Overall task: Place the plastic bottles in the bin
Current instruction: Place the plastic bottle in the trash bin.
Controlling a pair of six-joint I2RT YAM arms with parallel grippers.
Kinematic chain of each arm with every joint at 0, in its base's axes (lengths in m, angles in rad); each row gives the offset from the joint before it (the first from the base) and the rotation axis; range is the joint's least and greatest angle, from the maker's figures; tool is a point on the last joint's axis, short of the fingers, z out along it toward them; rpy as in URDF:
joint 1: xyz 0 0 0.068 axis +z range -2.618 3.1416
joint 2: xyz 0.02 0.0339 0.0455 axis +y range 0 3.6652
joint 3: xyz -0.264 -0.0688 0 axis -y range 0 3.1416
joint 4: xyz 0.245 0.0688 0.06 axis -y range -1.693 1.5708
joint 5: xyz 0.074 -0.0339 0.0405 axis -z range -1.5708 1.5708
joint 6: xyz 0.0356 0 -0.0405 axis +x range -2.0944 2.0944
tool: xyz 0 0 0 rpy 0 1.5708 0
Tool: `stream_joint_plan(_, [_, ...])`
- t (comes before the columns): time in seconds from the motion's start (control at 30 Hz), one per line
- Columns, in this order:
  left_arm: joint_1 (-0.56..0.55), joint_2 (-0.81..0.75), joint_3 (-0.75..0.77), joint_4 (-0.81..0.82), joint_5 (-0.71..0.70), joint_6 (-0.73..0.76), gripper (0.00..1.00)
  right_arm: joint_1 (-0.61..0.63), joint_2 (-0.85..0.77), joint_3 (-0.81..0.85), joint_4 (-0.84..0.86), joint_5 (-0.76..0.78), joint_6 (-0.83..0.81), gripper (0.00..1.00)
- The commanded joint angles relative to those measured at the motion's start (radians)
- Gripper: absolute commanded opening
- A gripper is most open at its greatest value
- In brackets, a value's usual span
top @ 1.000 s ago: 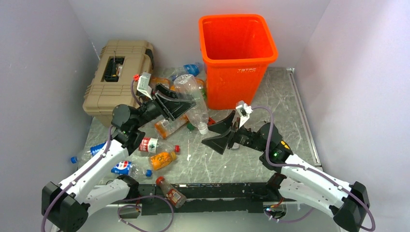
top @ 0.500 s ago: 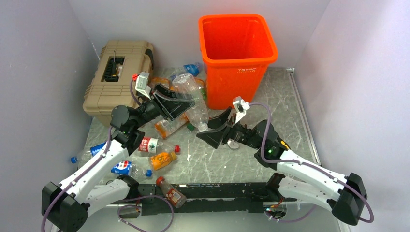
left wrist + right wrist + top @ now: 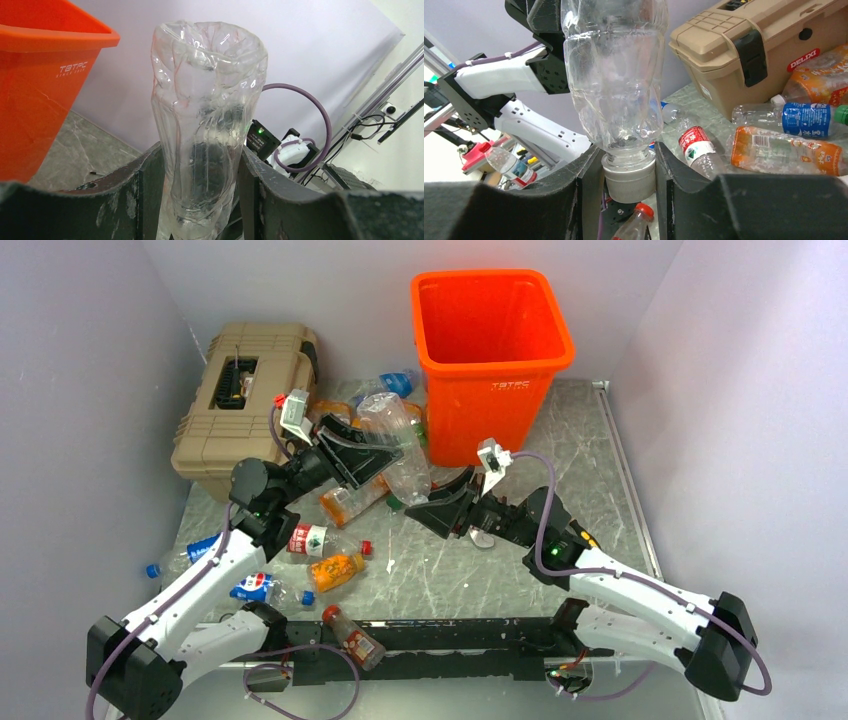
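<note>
Clear bottle (image 3: 408, 468): its white cap (image 3: 629, 180) hidden behind R jaws from top; L wrist view cuts off its lower end, R wrist its upper. Crumpled, see-thru, tilted cap-down, held up just left of bin (image 3: 492, 390). L jaws grip body; R jaws closed on cap.

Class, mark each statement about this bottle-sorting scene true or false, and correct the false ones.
1. The left gripper holds a clear bottle by its body. True.
2. The right gripper is closed on that bottle's white cap. True.
3. The clear bottle lies inside the orange bin. False: it is held in the air outside the bin.
4. In the top view, the tan toolbox stands right of the bin. False: it stands to the left.
5. No bottles lie on the table. False: several do, such as an orange bottle.
</note>
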Motion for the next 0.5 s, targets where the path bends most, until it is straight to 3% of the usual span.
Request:
stream_joint_plan(0.0, [0.002,-0.011,0.007,0.053,-0.001,-0.011,0.00,0.004,0.002,0.049,0.031,-0.007,-0.013,0.00])
stream_joint_plan(0.07, [0.002,-0.012,0.009,0.043,-0.002,-0.010,0.00,0.003,-0.001,0.047,0.028,-0.005,-0.016,0.00])
stream_joint_plan(0.1, [0.002,-0.012,0.009,0.041,0.000,-0.007,0.07,0.004,-0.004,0.047,0.026,-0.003,-0.017,0.00])
stream_joint_plan(0.27, [0.002,-0.056,0.014,-0.030,-0.029,0.030,0.91,0.003,-0.048,0.064,-0.073,0.056,-0.071,0.00])
stream_joint_plan(0.3, [0.002,-0.080,0.027,-0.088,-0.045,0.057,0.98,0.004,-0.074,0.079,-0.133,0.095,-0.102,0.00])
stream_joint_plan(0.47, [0.003,-0.250,0.143,-0.524,-0.192,0.331,0.99,0.003,-0.223,0.238,-0.465,0.400,-0.291,0.00])
